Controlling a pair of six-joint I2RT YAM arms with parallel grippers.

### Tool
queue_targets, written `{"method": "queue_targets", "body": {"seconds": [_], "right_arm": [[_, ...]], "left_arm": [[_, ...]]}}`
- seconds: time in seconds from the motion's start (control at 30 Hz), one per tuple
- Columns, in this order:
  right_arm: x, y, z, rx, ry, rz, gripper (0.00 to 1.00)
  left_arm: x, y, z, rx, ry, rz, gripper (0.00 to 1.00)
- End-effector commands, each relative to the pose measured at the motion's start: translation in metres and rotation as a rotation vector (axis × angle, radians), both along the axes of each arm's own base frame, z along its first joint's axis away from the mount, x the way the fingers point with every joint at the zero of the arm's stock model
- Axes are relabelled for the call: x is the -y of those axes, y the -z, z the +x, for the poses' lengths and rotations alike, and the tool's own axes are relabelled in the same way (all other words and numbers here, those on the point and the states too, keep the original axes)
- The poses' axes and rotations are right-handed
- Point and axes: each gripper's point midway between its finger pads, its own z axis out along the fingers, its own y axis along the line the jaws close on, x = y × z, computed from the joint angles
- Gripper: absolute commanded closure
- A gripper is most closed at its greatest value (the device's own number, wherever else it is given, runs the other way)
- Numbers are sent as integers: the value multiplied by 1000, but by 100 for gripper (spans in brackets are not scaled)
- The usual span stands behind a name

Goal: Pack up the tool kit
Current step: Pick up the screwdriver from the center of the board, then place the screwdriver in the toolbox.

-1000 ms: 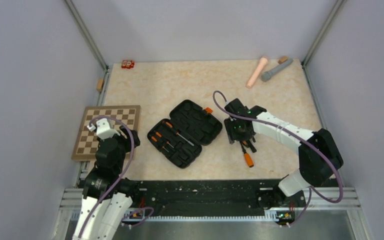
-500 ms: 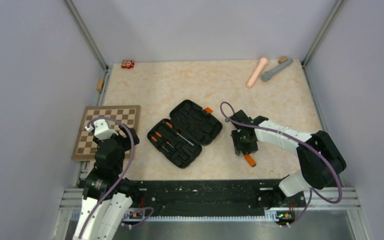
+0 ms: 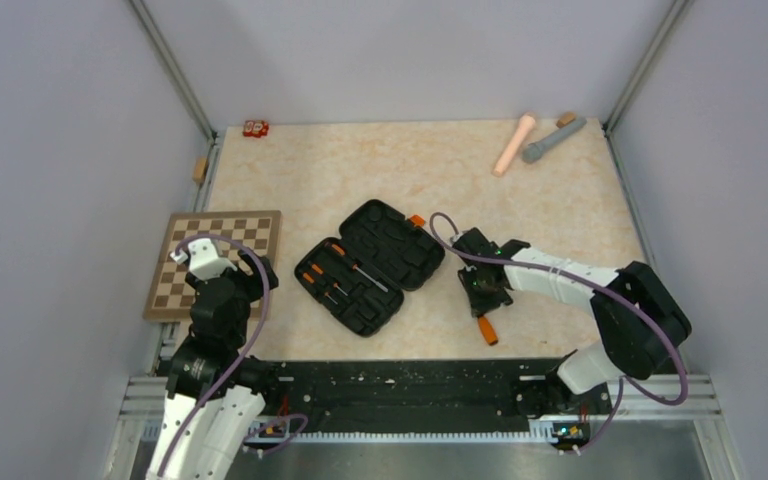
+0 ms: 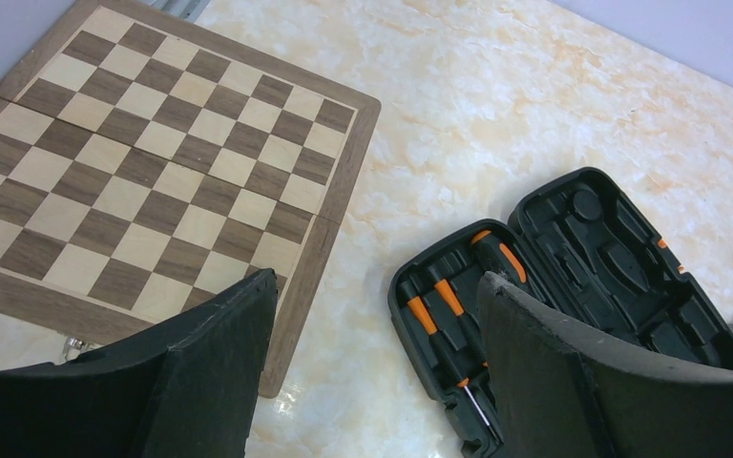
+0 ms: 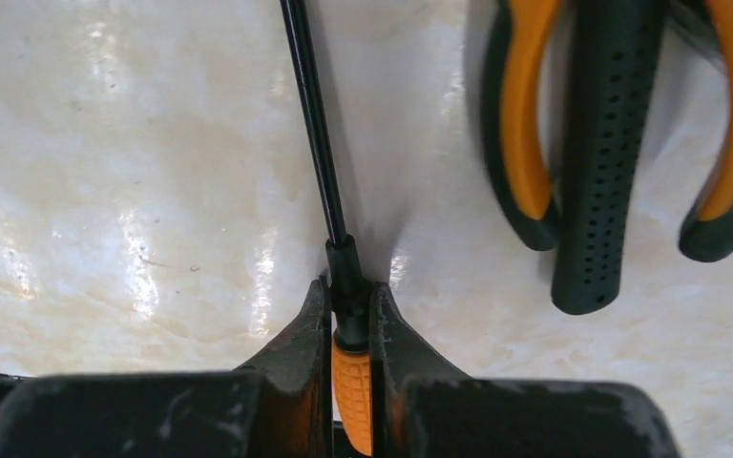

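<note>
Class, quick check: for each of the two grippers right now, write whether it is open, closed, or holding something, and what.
Left gripper: open, holding nothing.
Right gripper: closed on the screwdriver, where shaft meets orange handle.

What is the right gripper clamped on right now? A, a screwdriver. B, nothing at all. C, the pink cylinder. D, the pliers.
A: in the right wrist view the right gripper is pinched shut on the screwdriver where its black shaft meets the orange handle, while the pliers lie apart from the fingers.
</note>
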Motion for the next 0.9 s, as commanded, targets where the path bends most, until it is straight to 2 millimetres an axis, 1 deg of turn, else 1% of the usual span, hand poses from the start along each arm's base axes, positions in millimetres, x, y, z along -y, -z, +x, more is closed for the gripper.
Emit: {"method": "queue_targets", "body": {"seconds": [0.0,0.1,0.23,0.37,0.47,0.53,0.63,0.73,0.83,0.87], "right_arm": [[-35,-17,4,37,-75,87,100],[-45,-40,16,117,-108,109,100],[-50,-69,33,210,-131,122,100],[-58,-88,42,258,-151,145,100],[-72,-104,46,291,-184,175,100],[-86,-117,50,319,-215,199,100],[-116,-137,55,358,-279,239,100],[-157,-149,57,377,-361,288,100],[-199,-152,54,375,-450,328,100],[-212,-150,51,370,-480,331,100]], "left_arm": [[-2,-5,5,25,-14,8,19],[-2,-5,5,23,-15,9,19],[-3,-4,6,20,-17,11,19],[-3,-3,6,17,-21,11,19],[-4,-3,6,15,-26,12,19],[-4,-3,6,13,-27,14,19],[-5,-2,6,11,-29,14,19],[-5,-2,6,11,-31,16,19],[-6,-2,6,11,-33,17,19],[-6,-2,5,11,-35,17,19]]}}
